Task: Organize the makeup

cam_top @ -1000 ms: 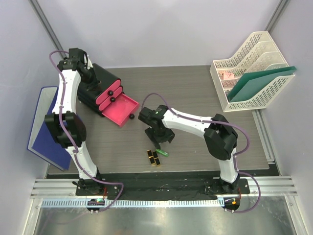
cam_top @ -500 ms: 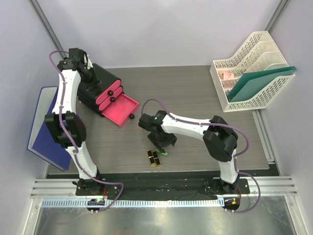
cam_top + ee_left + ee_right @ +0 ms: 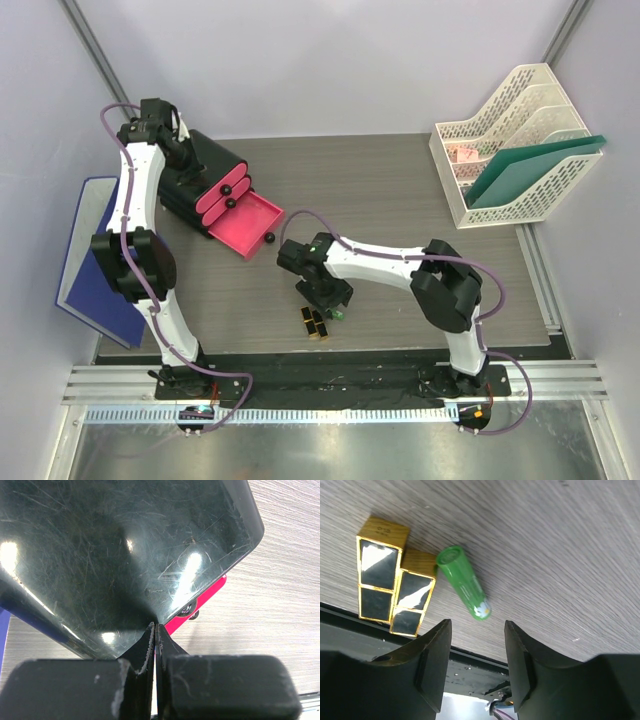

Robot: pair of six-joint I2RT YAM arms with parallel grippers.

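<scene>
Two black-and-gold lipsticks [image 3: 380,570] lie side by side near the table's front edge, and show in the top view [image 3: 314,323]. A green tube [image 3: 464,582] lies on the table just right of them, one end touching a lipstick. In the top view it [image 3: 339,314] is mostly hidden under my right gripper [image 3: 330,302]. The right gripper [image 3: 477,625] is open and empty, its fingers just short of the tube's near end. My left gripper [image 3: 155,628] is shut, tips against the top of the black box [image 3: 125,545]. No other makeup shows.
The black box [image 3: 205,165] stands at the back left with a pink drawer [image 3: 250,225] pulled out. A white file rack [image 3: 515,140] with green folders stands at the back right. A blue board [image 3: 85,240] leans off the left edge.
My right gripper has moved toward the front edge, coming over the green tube. The left arm has not moved.
</scene>
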